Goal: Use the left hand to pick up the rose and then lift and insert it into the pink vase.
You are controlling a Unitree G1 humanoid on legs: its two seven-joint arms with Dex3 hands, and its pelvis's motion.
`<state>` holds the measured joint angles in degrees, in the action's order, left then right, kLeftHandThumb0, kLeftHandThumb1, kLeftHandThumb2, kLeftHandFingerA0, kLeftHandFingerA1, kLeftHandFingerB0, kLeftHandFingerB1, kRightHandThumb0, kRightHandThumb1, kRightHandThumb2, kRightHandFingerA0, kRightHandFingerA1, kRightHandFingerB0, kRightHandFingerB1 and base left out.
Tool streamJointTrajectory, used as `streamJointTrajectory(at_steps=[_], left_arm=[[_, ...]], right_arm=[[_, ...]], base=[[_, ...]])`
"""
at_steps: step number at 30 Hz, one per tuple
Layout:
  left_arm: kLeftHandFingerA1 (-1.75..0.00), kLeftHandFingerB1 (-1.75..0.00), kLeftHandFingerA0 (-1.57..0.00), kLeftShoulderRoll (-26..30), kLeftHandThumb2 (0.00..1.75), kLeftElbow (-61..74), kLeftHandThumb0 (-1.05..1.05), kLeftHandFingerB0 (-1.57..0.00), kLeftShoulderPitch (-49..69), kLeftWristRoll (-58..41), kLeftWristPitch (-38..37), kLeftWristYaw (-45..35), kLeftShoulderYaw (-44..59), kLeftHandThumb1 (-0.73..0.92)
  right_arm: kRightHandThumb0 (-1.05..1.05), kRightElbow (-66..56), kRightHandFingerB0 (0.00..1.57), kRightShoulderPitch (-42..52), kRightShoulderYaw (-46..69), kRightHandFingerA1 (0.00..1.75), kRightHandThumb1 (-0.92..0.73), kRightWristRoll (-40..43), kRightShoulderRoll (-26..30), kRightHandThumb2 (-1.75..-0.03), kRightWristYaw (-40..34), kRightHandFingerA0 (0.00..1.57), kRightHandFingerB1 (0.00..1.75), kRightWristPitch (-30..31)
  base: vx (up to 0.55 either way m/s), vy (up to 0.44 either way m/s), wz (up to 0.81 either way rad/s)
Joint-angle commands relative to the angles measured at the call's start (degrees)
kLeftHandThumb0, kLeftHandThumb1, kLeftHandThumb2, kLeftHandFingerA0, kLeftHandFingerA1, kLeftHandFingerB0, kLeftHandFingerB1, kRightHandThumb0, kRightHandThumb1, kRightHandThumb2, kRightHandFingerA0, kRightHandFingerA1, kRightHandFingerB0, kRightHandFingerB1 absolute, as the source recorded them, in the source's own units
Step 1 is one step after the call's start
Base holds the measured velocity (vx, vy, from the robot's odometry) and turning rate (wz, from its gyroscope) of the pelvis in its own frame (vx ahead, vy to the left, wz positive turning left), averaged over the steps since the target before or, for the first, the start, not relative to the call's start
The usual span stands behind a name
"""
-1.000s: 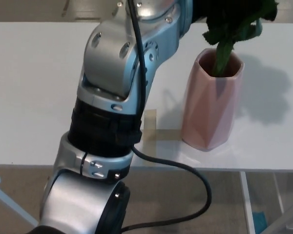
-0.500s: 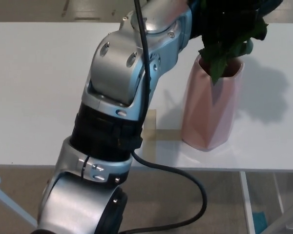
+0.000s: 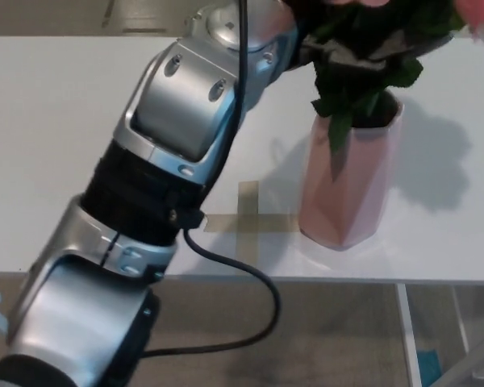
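The pink faceted vase (image 3: 347,189) stands upright on the white table (image 3: 56,145), right of centre. The rose's dark green leaves (image 3: 363,76) bunch over the vase mouth, and one leaf hangs down its front. Pink petals (image 3: 480,20) show at the top edge. My left arm (image 3: 169,137) reaches from the lower left up to the vase. My left hand (image 3: 327,48) is black, half buried in the leaves just above the rim, and shut on the rose. The stem's lower end is hidden by the leaves and the vase mouth.
A cross of beige tape (image 3: 248,216) lies on the table just left of the vase foot. The table's front edge (image 3: 347,278) runs close below the vase. A black cable (image 3: 250,282) loops from my forearm below that edge. A white table leg (image 3: 409,334) stands lower right.
My left arm has dropped and swung toward picture left. The rose has come down with it: pink petals now show at the top, and the leaves sit lower over the vase mouth.
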<state>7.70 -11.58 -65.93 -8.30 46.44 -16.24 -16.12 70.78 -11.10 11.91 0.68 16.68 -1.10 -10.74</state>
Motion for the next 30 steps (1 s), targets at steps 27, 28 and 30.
streamJointTrajectory(at_steps=[27,28,30], left_arm=[[0.0,0.0,0.0,6.3,0.57,-2.8,-0.83,0.0,-0.5,0.9,-2.0,-14.4,2.8,0.47],[0.0,0.0,0.0,7.4,0.57,-2.4,-0.83,0.0,-0.1,1.1,-1.7,-14.9,2.8,0.47],[0.0,0.0,0.0,8.3,0.57,-2.4,-0.83,0.0,-0.1,0.8,-1.7,-15.6,3.0,0.47]], right_arm=[[-0.18,-0.2,0.56,-1.0,0.1,0.5,-0.62,0.3,0.2,-0.58,0.8,0.62,0.47,1.0],[-0.18,-0.1,0.56,-0.9,0.2,0.5,-0.62,0.3,0.4,-0.58,0.9,0.62,0.47,0.9],[-0.18,-0.2,0.56,-0.8,0.2,0.5,-0.62,0.4,0.6,-0.58,1.1,0.62,0.47,0.9]], base=[[0.0,0.0,0.0],[0.0,0.0,0.0],[0.0,0.0,0.0]])
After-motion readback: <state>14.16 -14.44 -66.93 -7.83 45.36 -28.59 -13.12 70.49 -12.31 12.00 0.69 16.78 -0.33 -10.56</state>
